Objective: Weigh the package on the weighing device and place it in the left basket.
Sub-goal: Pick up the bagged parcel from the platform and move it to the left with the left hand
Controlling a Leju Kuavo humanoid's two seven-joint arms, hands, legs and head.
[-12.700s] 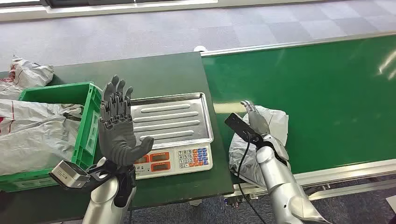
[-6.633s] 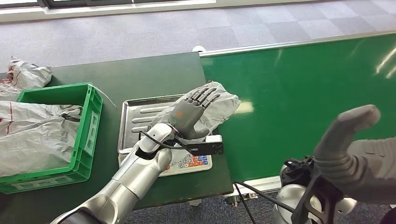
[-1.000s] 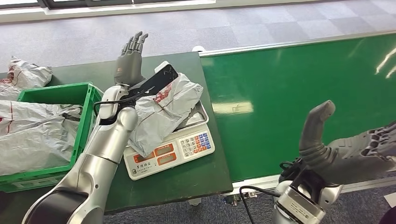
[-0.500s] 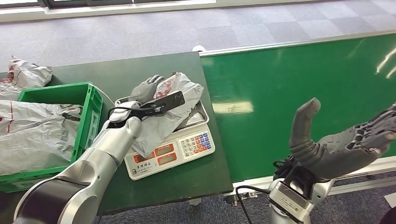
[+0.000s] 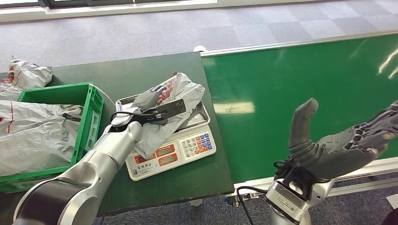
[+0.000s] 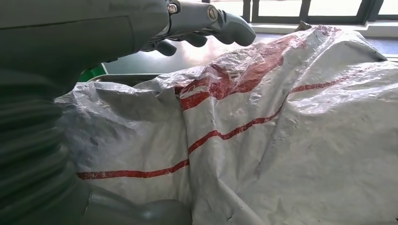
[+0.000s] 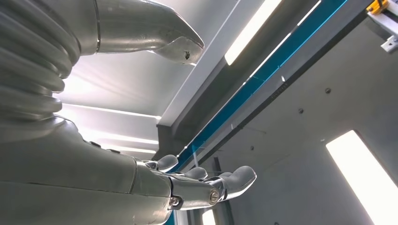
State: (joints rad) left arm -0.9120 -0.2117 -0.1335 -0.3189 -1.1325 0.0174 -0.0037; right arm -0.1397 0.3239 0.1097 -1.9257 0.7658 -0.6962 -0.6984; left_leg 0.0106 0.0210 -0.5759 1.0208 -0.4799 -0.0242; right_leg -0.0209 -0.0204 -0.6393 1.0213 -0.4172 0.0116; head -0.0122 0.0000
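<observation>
Grey package (image 5: pixel 174 106) lies on the scale (image 5: pixel 165 136), long axis slanting toward the basket (image 5: pixel 92 123). Left hand (image 5: pixel 148 99) sits on its basket-side end, fingers partly curled over the plastic, no grip evident. Right hand (image 5: pixel 347 145) hangs spread and empty, well apart.

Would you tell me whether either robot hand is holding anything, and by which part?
Cannot be told for the left robot hand over the package; the right robot hand holds nothing.
</observation>
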